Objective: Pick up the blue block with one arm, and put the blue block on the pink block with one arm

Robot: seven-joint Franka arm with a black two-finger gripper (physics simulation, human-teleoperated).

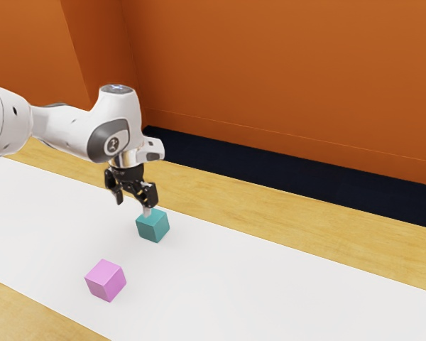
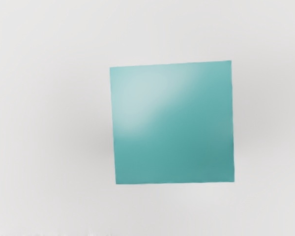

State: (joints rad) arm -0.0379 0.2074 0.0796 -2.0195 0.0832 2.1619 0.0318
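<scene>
Pincer (image 1: 134, 205) fingers apart, gripping nothing, hovering just over blue block (image 1: 153, 226) (image 2: 172, 123), which sits on the white tabletop (image 1: 284, 284). Pink block (image 1: 104, 280) lies apart from pincer, untouched.

Orange walls (image 1: 284, 64) behind; dark navy floor strip (image 1: 305, 177) at base. Wooden tabletop (image 1: 305, 220) overlaid with white mat (image 1: 270, 284). Even, diffuse lighting.

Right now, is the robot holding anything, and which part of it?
Nothing is held. The tool hangs open over the blue block, which sits on the white table, apart from the pink block.
</scene>
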